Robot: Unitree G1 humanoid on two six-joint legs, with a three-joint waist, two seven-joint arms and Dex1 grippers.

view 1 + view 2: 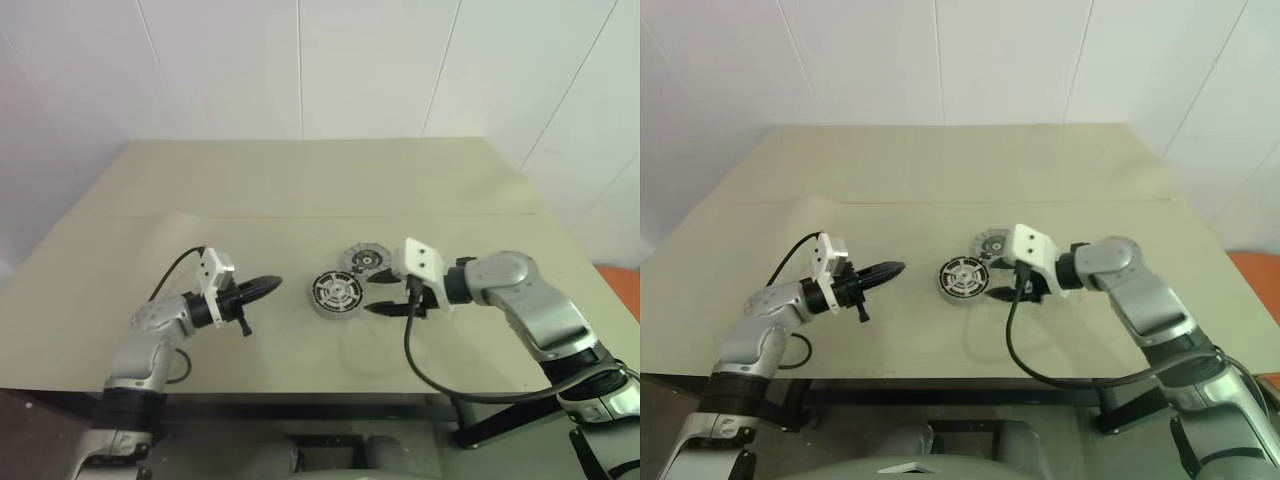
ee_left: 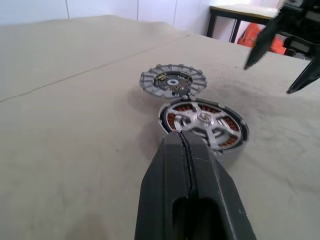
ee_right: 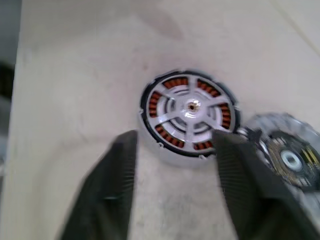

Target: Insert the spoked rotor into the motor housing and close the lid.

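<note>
The spoked rotor [image 1: 337, 292] lies flat at mid-table, with copper-red windings under pale spokes and a dark rim [image 2: 202, 122]. I cannot tell the motor housing apart from it. The lid [image 1: 365, 260], a grey disc with a dark hub, lies flat just behind and to the right of the rotor [image 2: 172, 81]. My right gripper [image 1: 383, 295] hovers at the rotor's right side, open and empty, its fingers [image 3: 115, 180] spread less wide than the rotor [image 3: 189, 116]. My left gripper [image 1: 270, 286] is shut and empty, a short way left of the rotor and pointing at it [image 2: 183, 139].
The beige table [image 1: 300, 190] has a seam across its middle and a white wall behind. A black cable [image 1: 430, 385] loops from my right wrist down over the table's front edge. An orange object [image 1: 620, 285] sits off the table's right side.
</note>
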